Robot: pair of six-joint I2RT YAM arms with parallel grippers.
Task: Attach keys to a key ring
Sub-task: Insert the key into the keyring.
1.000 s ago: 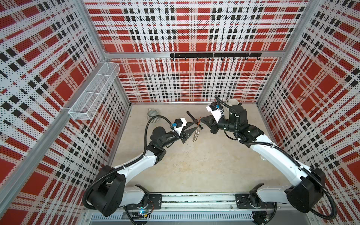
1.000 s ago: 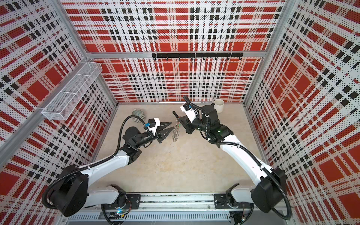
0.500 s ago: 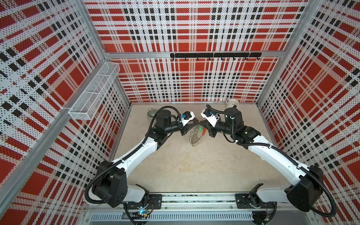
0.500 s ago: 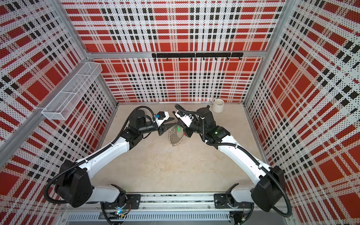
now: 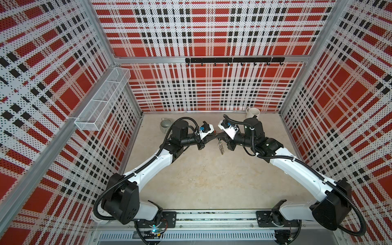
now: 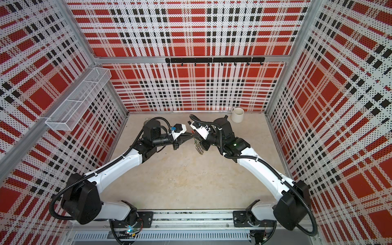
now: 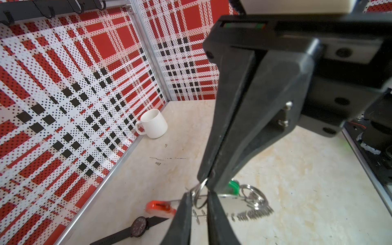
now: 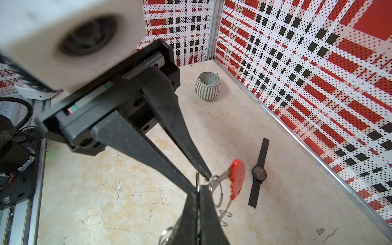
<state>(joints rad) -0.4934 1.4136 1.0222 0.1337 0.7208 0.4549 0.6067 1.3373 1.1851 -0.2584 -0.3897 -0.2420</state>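
Dark-grey key ring (image 5: pixel 220 146) (image 6: pixel 198 146) now hangs edge-on as a thin strip in the top left view. Half a second ago it showed its oval face. The left jaws have narrowed from the wider V of a second ago.

The beige, stone-look surface (image 5: pixel 212 180) sits inside perforated walls (image 5: pixel 212 84) of red, black and white plaid. A white mug (image 5: pixel 252 113) stands at 1 o'clock and a ribbed cup (image 5: pixel 166 127) at 11. A black watch (image 8: pixel 258 172) lies flat near the back wall at about 12.

Both jaws meet tip to tip above the 12 o'clock part of the surface. The right jaws are pressed together on the key ring's top, so it hangs below them. The left jaws stand a narrow gap apart with a silver ring (image 7: pixel 197 191) in the gap; whether they pinch it I cannot tell. The green tag (image 7: pixel 233 186) shows just beside the right jaws' tips, partly hidden by them. A red piece (image 8: pixel 236 178) hangs near.
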